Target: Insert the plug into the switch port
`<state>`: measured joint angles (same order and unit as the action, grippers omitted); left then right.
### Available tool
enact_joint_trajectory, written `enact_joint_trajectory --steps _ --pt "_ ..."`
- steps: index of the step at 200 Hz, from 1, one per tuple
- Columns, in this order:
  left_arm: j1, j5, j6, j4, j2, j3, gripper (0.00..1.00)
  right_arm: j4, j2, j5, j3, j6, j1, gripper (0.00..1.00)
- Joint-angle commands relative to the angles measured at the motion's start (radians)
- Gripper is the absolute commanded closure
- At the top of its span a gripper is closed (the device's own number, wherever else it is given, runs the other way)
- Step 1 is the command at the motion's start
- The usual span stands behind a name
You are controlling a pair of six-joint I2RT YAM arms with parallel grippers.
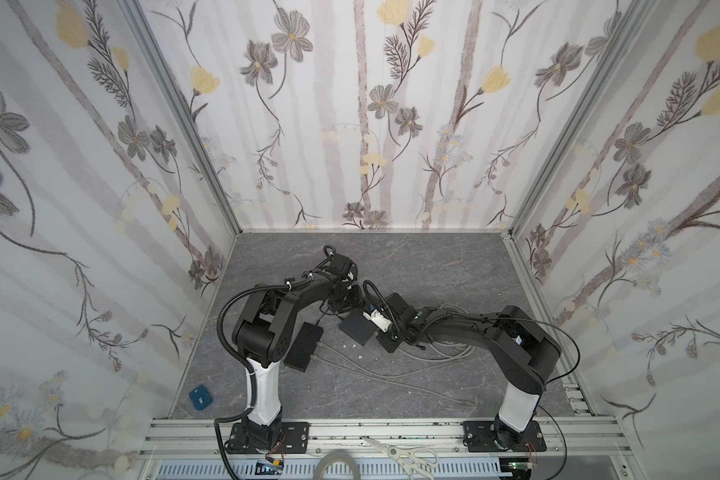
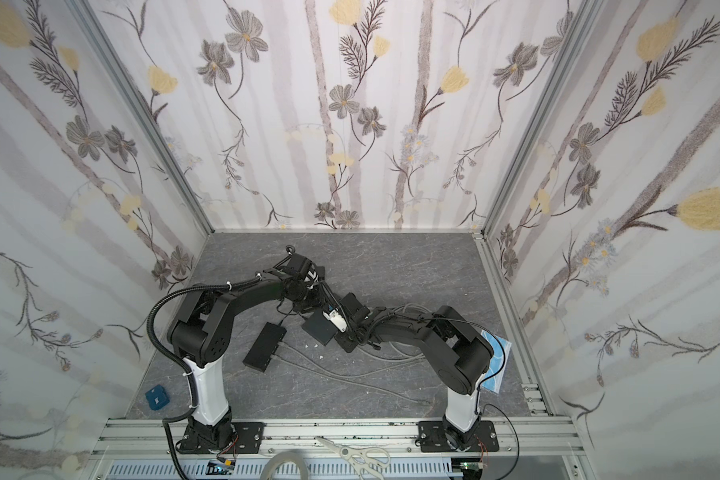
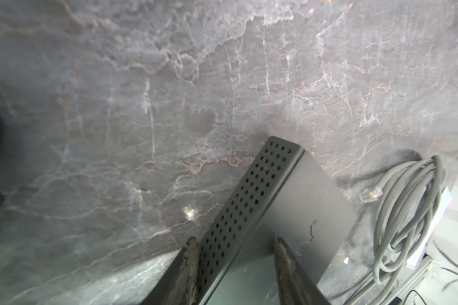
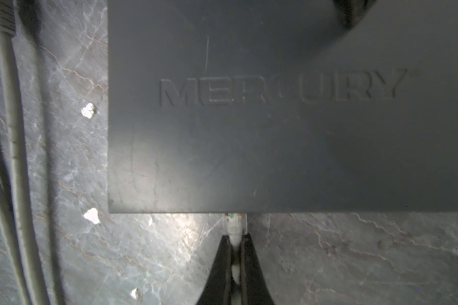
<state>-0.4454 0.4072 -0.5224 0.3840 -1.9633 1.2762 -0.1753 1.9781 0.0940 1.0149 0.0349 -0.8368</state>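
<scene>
Now: right tool (image 4: 235, 235) pinches plug (image 4: 234, 220) at switch (image 4: 275, 132) edge; left tool (image 3: 236, 239) clamps switch. Push straight till seated.

Both arms fold inward, claws close together.
The left arm (image 1: 292, 305) arches forward, its left claw (image 3: 236, 240) clamped partway open on the switch (image 3: 288, 211). The right arm (image 1: 474, 328) reaches low across, its right claw (image 4: 235, 237) pinching the plug (image 4: 234, 223).

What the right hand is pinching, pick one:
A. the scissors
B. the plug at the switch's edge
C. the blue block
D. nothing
B: in the right wrist view the right hand is closed on the grey plug, whose tip meets the edge of the switch.
</scene>
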Motion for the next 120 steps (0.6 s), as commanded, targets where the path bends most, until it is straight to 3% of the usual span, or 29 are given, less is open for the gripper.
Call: enact_joint_trajectory --steps 1,120 --pt "-0.005 0.059 -0.054 -0.035 0.022 -0.01 0.52 -0.029 -0.003 -0.011 -0.002 0.004 0.001 1.0" --pt "-0.027 0.148 -0.091 -0.153 0.034 -0.126 0.53 -0.01 -0.023 -0.041 0.047 0.026 0.04 1.0"
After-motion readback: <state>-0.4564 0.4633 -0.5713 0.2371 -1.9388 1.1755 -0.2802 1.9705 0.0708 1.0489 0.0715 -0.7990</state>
